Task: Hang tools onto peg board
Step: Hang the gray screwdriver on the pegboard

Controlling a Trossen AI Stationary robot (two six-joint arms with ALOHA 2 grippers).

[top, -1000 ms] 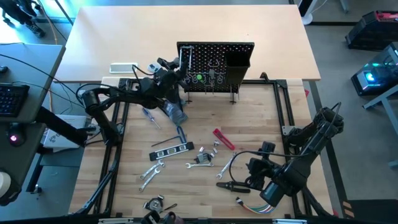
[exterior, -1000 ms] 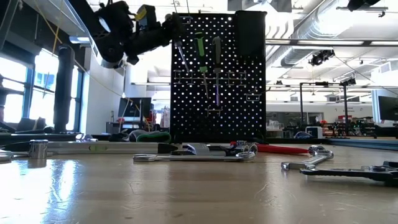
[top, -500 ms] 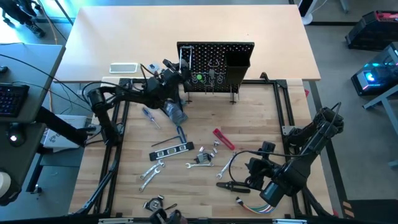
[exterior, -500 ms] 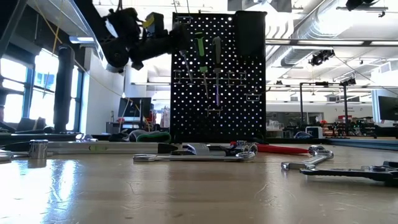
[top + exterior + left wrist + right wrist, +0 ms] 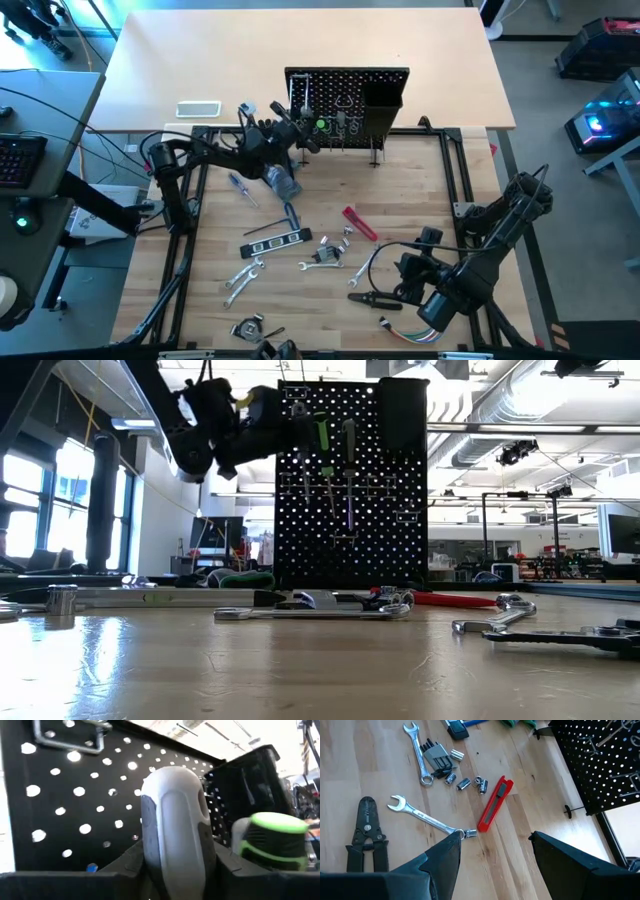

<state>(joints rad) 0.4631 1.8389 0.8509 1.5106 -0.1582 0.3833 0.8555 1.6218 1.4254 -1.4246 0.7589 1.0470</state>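
Left wrist view: left claw (image 5: 300,128) is clamping a grey-handled screwdriver (image 5: 175,845) at the board (image 5: 60,795); lowering it straight will seat it.

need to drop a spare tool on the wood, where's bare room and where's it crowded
Bare wood lies between the peg board legs and the red tool, reaching toward the right frame rail. It is crowded from the level and wrenches to the right gripper.
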